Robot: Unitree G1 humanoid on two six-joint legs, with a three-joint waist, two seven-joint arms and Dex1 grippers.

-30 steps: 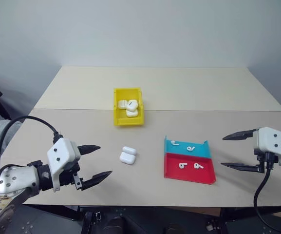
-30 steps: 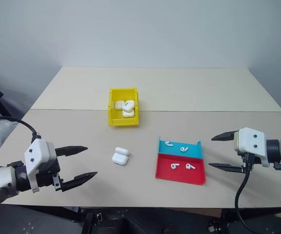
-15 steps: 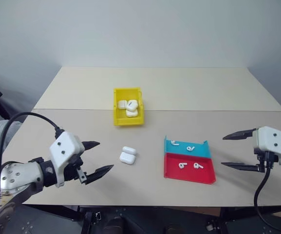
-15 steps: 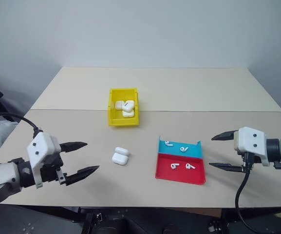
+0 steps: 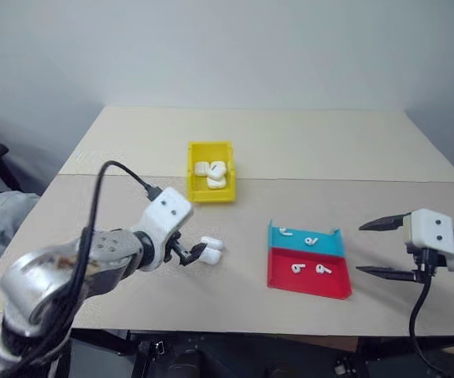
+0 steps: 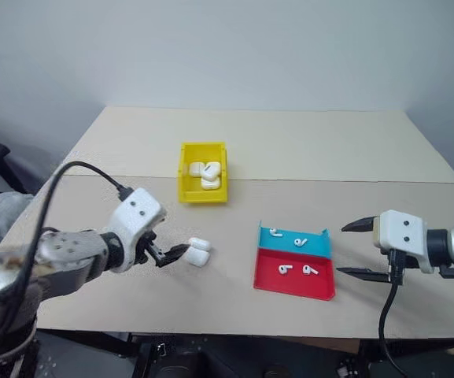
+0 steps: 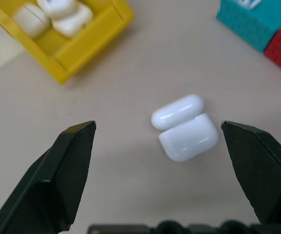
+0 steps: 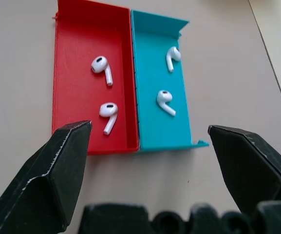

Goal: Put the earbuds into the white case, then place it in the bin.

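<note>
Earbuds (image 8: 108,112) wait in the two-part tray (image 5: 308,260) on the right, two in red, two in blue, with the right claw (image 5: 384,248) hanging wide just right of it. Out in the middle of the tabletop (image 5: 305,150) lies the white case (image 7: 185,127), lid flipped open, the left claw (image 7: 164,161) spread wide just short of it, angled down from the near left. Best close squarely on the body, not the lid. Beyond, the bin (image 5: 211,180) already holds cases.

left end effector (image 5: 189,250) now beside white case (image 5: 210,250)
</note>
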